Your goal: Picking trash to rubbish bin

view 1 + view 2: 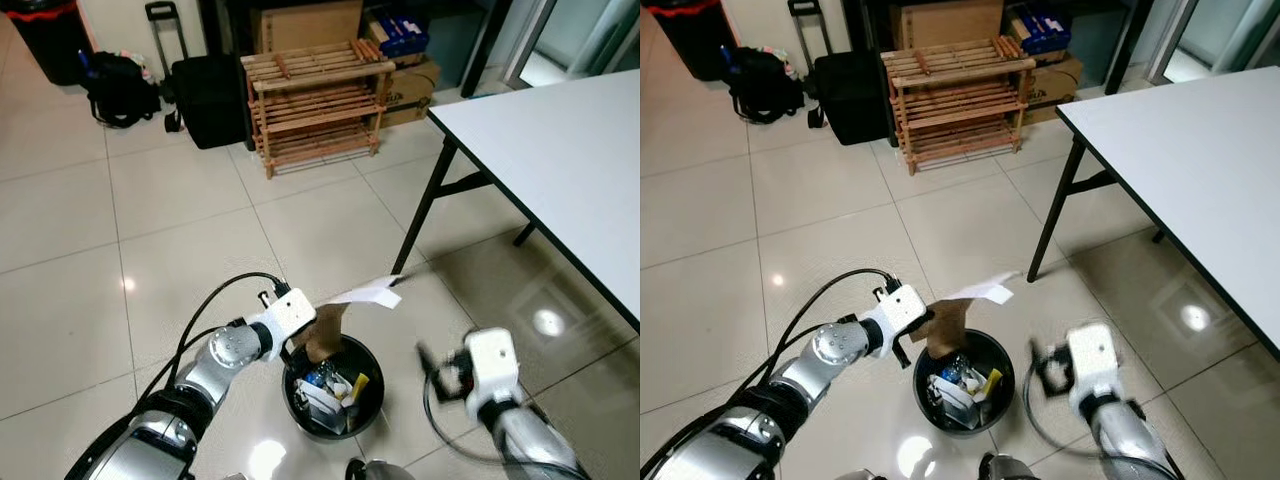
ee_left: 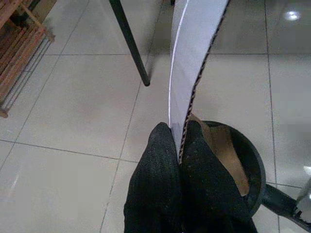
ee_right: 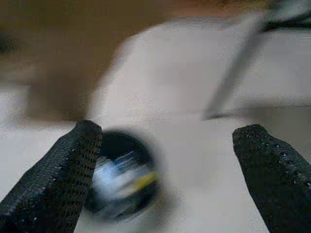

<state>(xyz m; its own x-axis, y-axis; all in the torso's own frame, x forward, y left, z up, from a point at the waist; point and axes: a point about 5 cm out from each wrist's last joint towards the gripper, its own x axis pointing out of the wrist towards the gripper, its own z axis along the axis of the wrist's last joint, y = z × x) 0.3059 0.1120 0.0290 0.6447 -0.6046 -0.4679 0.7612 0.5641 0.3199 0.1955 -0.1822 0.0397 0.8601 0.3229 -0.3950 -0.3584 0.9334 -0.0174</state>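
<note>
Left wrist view shows the left claw (image 2: 179, 145) clenched on the lower end of a strip of cardboard (image 2: 194, 58), white on one face and brown on the other, with the corrugated edge between the two fingers. The long axis of the strip runs straight out from the fingertips, away from the wrist. Beside the fingers lies the bin (image 2: 252, 160), a round black one on the tiled floor (image 1: 180, 230), with a brown part of the cardboard reaching into its mouth. From the head camera, the left claw (image 1: 305, 335) sits at the left rim of the bin (image 1: 372, 405), and the cardboard (image 1: 345, 305) rises from the claw and bends over the opening, its white tip pointing to the robot's right. So the cardboard is already above the bin, and the bin lies just below and to the right of the claw. The bin holds other trash of mixed colours. I judge that the next move needs only a small shift toward the middle of the opening and then a release, so that the strip falls inside and not across the rim. The right claw (image 3: 165, 160) is released, its fingers wide apart, and it hangs near the right side of the bin, blurred. The left arm is the one at work.
</note>
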